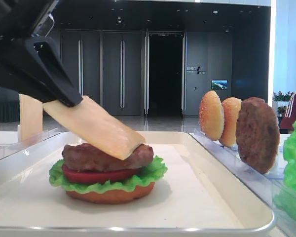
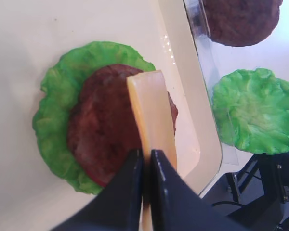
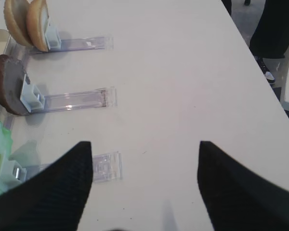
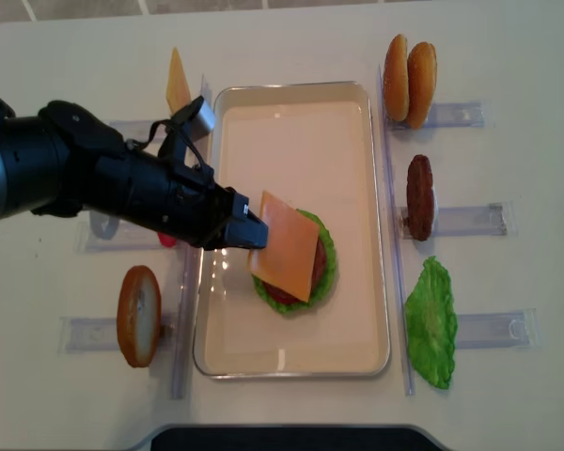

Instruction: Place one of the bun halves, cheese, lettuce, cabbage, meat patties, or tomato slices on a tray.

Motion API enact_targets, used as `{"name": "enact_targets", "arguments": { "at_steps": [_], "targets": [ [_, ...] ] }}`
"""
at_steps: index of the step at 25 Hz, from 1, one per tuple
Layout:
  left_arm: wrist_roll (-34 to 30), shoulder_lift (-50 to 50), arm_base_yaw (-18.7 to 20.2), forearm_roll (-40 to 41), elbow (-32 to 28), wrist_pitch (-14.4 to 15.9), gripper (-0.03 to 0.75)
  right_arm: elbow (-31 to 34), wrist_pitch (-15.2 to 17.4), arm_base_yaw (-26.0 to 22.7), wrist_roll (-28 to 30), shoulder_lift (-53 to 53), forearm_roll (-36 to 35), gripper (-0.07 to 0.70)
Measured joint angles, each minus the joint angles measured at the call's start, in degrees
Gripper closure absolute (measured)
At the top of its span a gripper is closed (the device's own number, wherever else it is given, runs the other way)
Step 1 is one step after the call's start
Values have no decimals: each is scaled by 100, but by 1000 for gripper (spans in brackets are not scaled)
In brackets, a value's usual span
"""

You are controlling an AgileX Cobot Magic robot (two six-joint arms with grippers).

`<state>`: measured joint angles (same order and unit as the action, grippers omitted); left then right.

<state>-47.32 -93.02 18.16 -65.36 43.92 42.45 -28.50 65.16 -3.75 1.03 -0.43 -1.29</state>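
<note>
The left gripper (image 4: 252,233) holds the cheese (image 4: 285,244) by one edge, its fingers (image 2: 130,192) pressed together on the slice. The cheese is tilted: its free end rests on the meat patty (image 1: 98,157) of the stack, and the held end is higher, toward the left side of the tray (image 4: 291,357). In the left wrist view the slice is seen almost from its edge, lying across the patty.

The stack stands on the white tray, about midway between its left and right rims. From bottom to top it has a flat bun half (image 1: 108,195), a lettuce leaf (image 1: 138,180), a tomato slice (image 1: 96,175) and the patty.

On the table (image 4: 508,56), right of the tray, clear racks hold two bun halves standing upright (image 4: 409,80), a second patty on its edge (image 4: 419,197) and another lettuce leaf (image 4: 432,324). Left of the tray, a second cheese slice (image 4: 177,86) stands in a rack near the far corner, and one more bun half (image 4: 139,315) stands near the front corner.

The right gripper (image 3: 144,187) is over the bare table beside the right racks, well apart from the tray. Its two dark fingers (image 3: 62,187) stand wide from each other and nothing is between them.
</note>
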Motion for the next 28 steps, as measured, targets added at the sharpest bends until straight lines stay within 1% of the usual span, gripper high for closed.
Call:
{"name": "enact_targets", "arguments": {
  "at_steps": [2, 4, 7, 10, 12, 13, 15, 18, 20, 24, 28],
  "targets": [
    [116, 0, 0, 64, 0, -41, 671, 0, 0, 0, 0, 0, 0, 157],
    [138, 0, 0, 92, 0, -118, 602, 0, 0, 0, 0, 0, 0, 157],
    [138, 0, 0, 96, 0, -166, 405, 0, 0, 0, 0, 0, 0, 157],
    [143, 0, 0, 103, 0, -166, 165, 0, 0, 0, 0, 0, 0, 157],
    [143, 0, 0, 128, 0, -142, 78, 0, 0, 0, 0, 0, 0, 157],
    [150, 0, 0, 151, 0, -124, 55, 0, 0, 0, 0, 0, 0, 157],
    [248, 0, 0, 258, 0, -93, 35, 0, 0, 0, 0, 0, 0, 157],
    [536, 0, 0, 591, 26, -24, 26, 0, 0, 0, 0, 0, 0, 157],
    [760, 0, 0, 858, 115, 84, 24, 0, 0, 0, 0, 0, 0, 157],
    [1009, 0, 0, 1281, 494, 413, 24, 0, 0, 0, 0, 0, 0, 157],
    [1377, -15, -7, 1834, 1142, 738, 24, 0, 0, 0, 0, 0, 0, 157]
  ]
}}
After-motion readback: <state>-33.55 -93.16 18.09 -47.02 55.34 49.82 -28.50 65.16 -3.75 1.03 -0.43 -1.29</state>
